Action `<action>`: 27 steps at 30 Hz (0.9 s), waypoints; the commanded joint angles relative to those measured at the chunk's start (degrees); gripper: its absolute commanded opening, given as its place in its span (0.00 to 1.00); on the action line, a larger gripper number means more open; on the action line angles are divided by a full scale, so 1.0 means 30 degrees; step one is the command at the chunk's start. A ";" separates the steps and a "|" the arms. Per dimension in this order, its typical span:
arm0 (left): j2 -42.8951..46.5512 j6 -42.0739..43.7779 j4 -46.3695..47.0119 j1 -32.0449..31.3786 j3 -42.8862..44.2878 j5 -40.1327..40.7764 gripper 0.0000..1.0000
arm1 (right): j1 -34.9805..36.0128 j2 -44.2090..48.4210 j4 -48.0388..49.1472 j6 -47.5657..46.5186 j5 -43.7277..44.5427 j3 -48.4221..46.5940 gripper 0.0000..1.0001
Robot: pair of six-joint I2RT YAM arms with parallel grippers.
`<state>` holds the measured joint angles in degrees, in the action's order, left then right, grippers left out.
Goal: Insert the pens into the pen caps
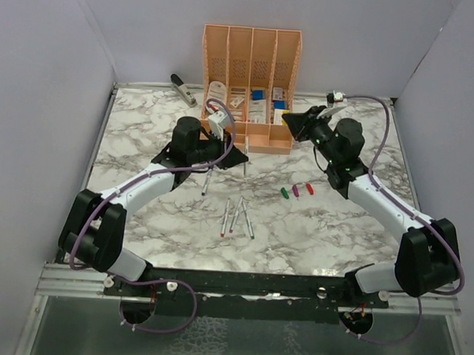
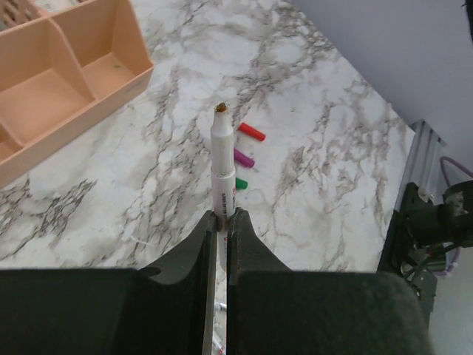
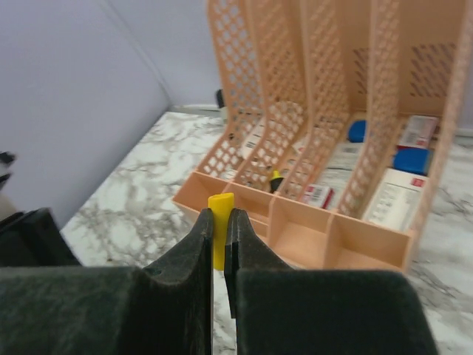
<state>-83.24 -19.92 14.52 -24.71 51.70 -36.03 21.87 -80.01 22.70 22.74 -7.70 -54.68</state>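
My left gripper [image 1: 240, 156] is shut on a silver-grey pen [image 2: 222, 170], which sticks out past the fingertips with its brownish tip uncovered; the gripper also shows in the left wrist view [image 2: 222, 215]. My right gripper [image 1: 293, 118] is shut on the yellow cap [image 3: 220, 201], held above the table in front of the organiser; the gripper also shows in the right wrist view [image 3: 219, 218]. The green cap [image 1: 284, 192], purple cap [image 1: 296, 191] and red cap [image 1: 309, 187] lie in a row on the marble. One pen [image 1: 206, 184] lies under the left arm. Three pens [image 1: 234, 218] lie at the centre. No blue cap shows.
The peach desk organiser [image 1: 252, 66] stands at the back centre, with small boxes in its slots and open trays in front [image 3: 295, 229]. A grey stapler [image 1: 183, 89] lies at the back left. Grey walls close in both sides and the back.
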 commanded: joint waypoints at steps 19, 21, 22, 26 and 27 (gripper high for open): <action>-0.1799 -0.1426 0.1928 -0.0053 0.2656 -0.5427 0.00 | 0.0190 -0.1042 0.8029 0.2869 -0.8446 0.0851 0.01; -0.1806 -0.1445 0.1934 -0.0108 0.2624 -0.5539 0.00 | 0.0227 -0.1211 0.8516 0.3086 -0.8583 0.0861 0.01; -0.1787 -0.1445 0.1927 -0.0160 0.2599 -0.5564 0.00 | 0.0216 -0.1312 0.8741 0.3212 -0.8618 0.0882 0.01; -0.1705 -0.1418 0.1934 -0.0245 0.2521 -0.5610 0.00 | 0.0358 -0.1775 0.9769 0.3685 -0.8523 0.0962 0.01; -0.1701 -0.1416 0.1942 -0.0257 0.2531 -0.5588 0.00 | 0.0405 -0.1866 0.9956 0.3774 -0.8501 0.0994 0.01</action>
<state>-88.29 -23.94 18.61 -24.99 57.76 -50.50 22.46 -84.23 46.87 31.81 -31.53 -52.40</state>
